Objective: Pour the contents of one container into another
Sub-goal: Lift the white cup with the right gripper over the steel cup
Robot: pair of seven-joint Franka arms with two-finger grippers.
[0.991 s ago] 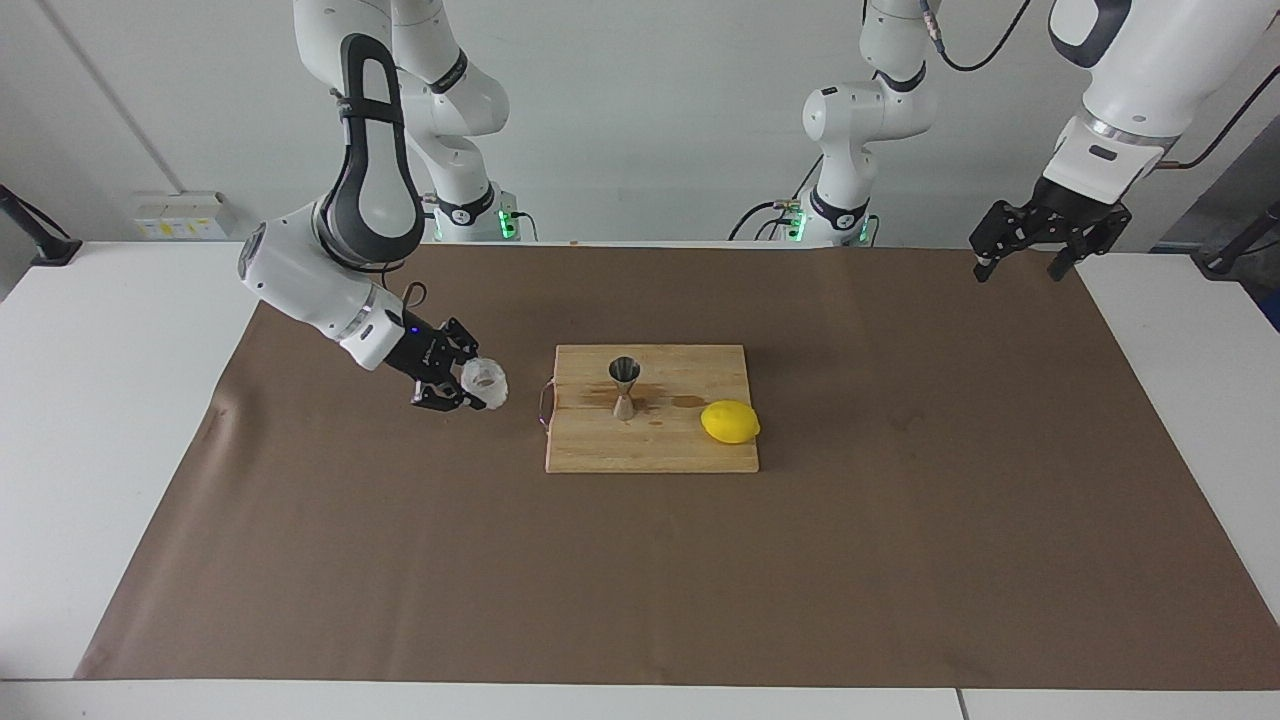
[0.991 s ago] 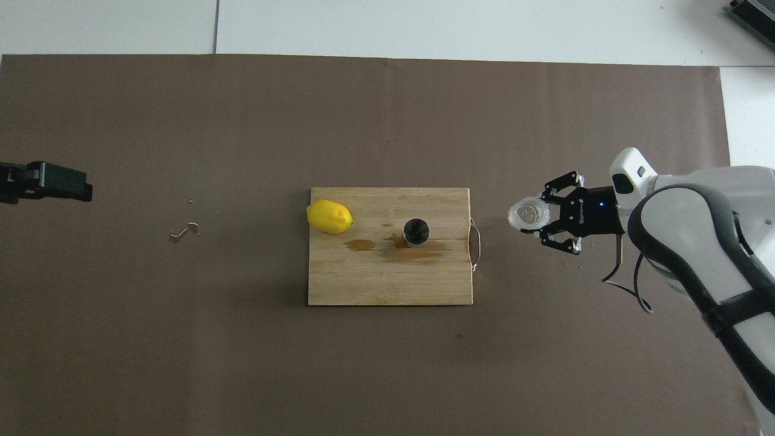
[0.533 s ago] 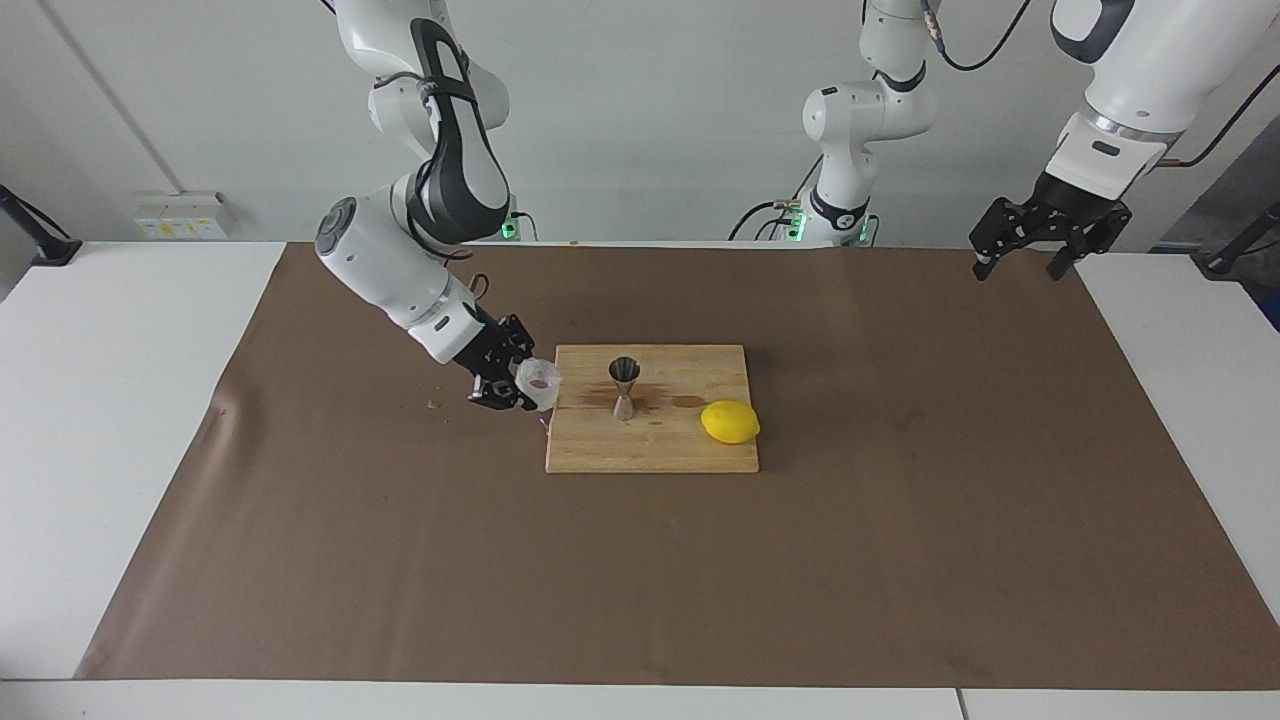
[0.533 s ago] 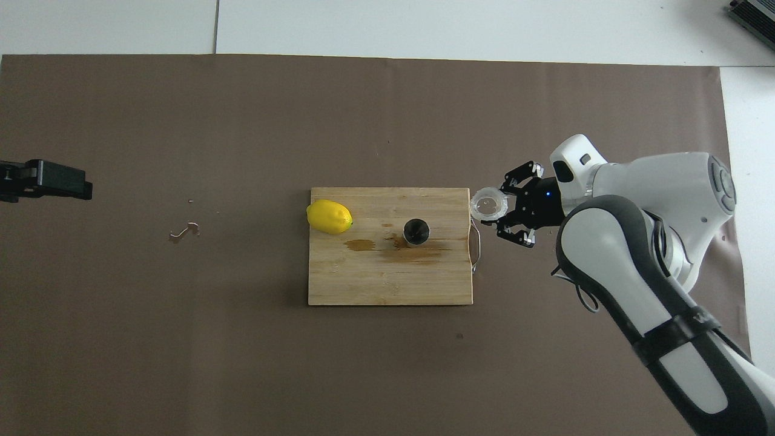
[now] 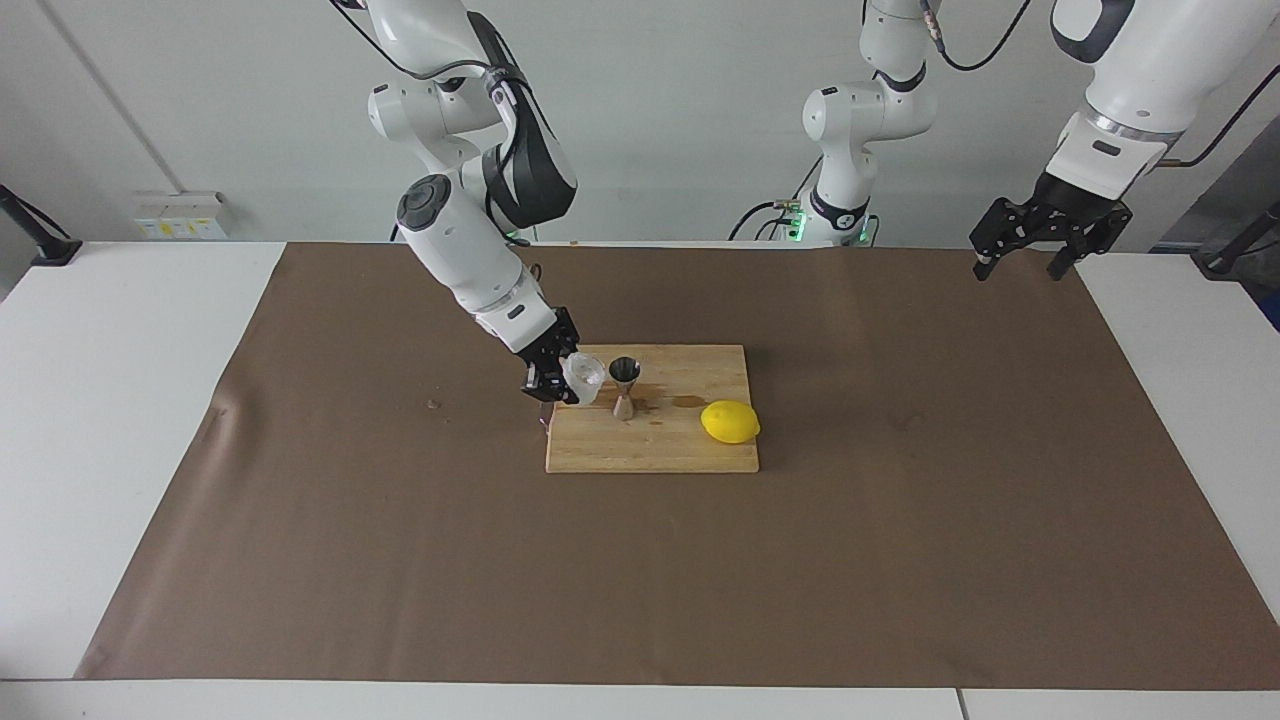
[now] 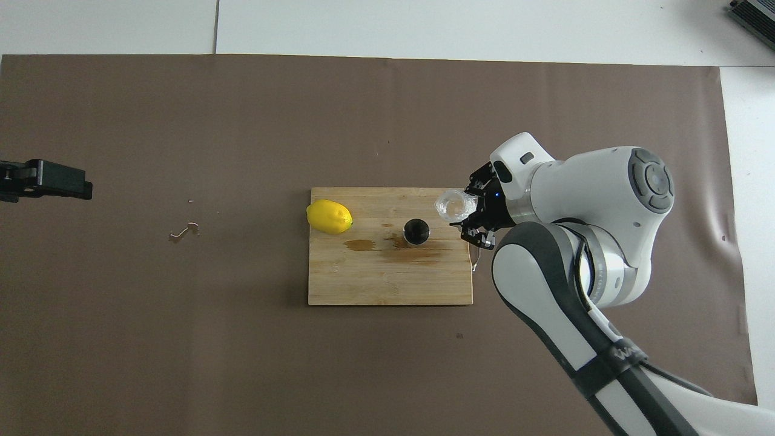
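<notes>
My right gripper (image 5: 571, 383) is shut on the small frosty glass cup (image 5: 584, 377) and holds it tilted, mouth toward the jigger, over the right arm's end of the wooden cutting board (image 5: 650, 450). In the overhead view the cup (image 6: 452, 204) hangs just beside the jigger (image 6: 416, 232), apart from it. The steel hourglass jigger (image 5: 624, 385) stands upright on the board, dark inside. My left gripper (image 5: 1021, 268) waits open and empty, raised over the left arm's end of the table.
A yellow lemon (image 5: 730, 421) lies on the board beside the jigger, toward the left arm's end. Brownish wet stains (image 6: 412, 253) mark the board by the jigger. Brown paper (image 5: 400, 560) covers the table, with a small puddle (image 6: 183, 231) on it.
My right arm has carried the cup sideways from over the brown paper to over the board's edge, close to the jigger, and tipped it further. The left arm has not moved.
</notes>
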